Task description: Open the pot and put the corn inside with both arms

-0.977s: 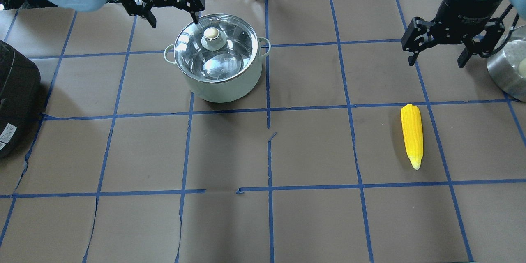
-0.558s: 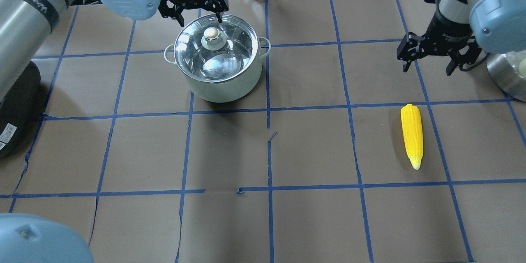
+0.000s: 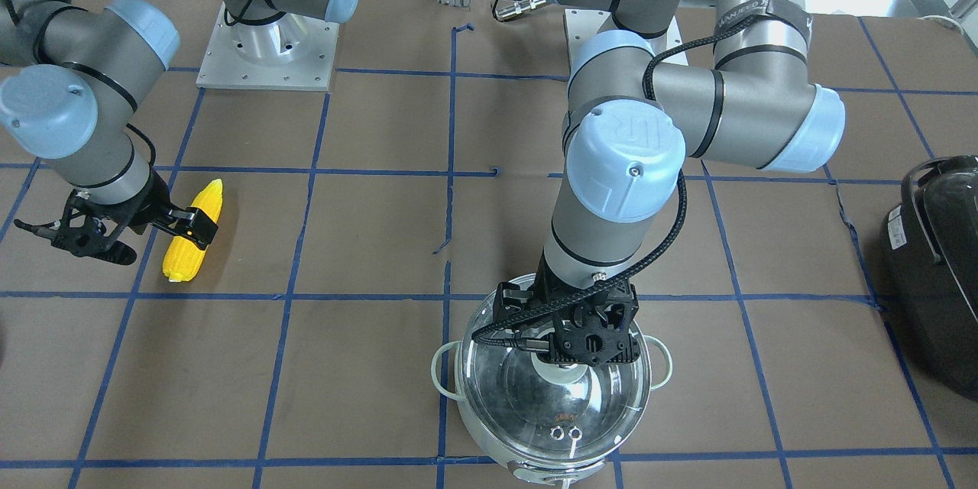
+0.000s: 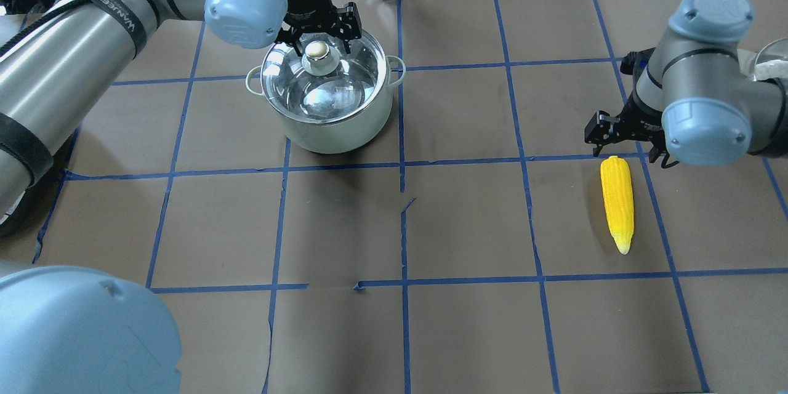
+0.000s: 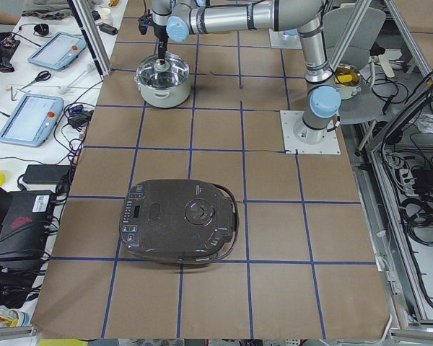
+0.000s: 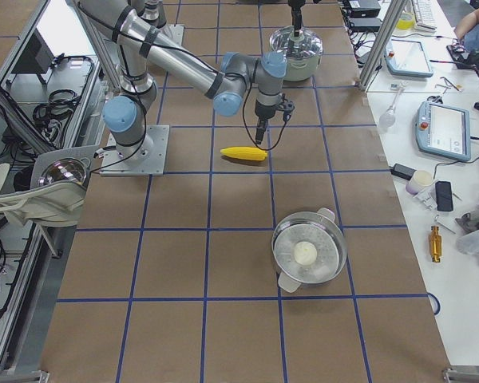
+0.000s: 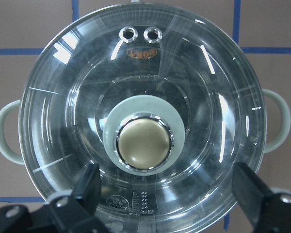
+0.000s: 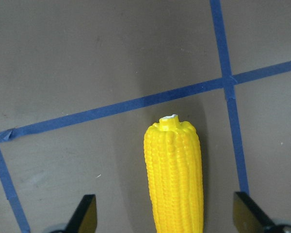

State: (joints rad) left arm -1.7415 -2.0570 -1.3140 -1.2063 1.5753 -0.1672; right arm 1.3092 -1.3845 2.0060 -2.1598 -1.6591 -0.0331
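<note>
Both empty, wide-open grippers should centre before closing: left gripper (image 4: 320, 47) over the pot (image 4: 335, 129) knob (image 7: 143, 143), right gripper (image 4: 627, 152) over the corn (image 4: 617, 203) middle.

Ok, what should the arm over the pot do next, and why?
Probably lower the left jaws a little around the brass-coloured knob, ready to shut on it. The glass lid is still on the pot, and the jaws stand open, one on each side of the knob.
</note>
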